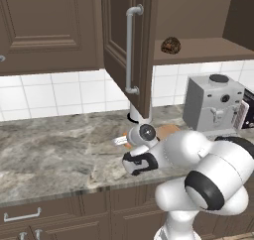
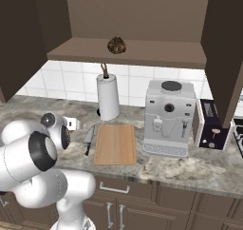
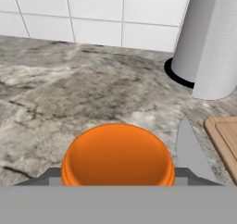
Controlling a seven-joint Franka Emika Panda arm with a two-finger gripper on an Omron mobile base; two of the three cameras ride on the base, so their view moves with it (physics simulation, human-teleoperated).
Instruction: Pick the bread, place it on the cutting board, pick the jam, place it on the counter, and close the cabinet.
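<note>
Here, the arm is folding low over the table [image 2: 199,169], its white elbow bulking in the foreground of both base views while the forearm is reaching forward and slightly down toward the backsplash. At its tip the end effector [image 3: 118,183] is clenching the jam [image 3: 118,156], the orange jar sitting between the dark fingers just above the marbled stone in the hand view. Right of the jar a knife [image 2: 88,139] is lying on the table, its blade pointing toward the paper towel roll [image 2: 108,97] standing by the tiles. Further right the cutting board [image 2: 115,143] is lying flat and bare, just beside the knife. Above, the cabinet [image 1: 130,45] is standing open, and the bread [image 2: 116,45] is sitting on its shelf. A coffee machine [image 2: 169,117] is standing right of the board.
</note>
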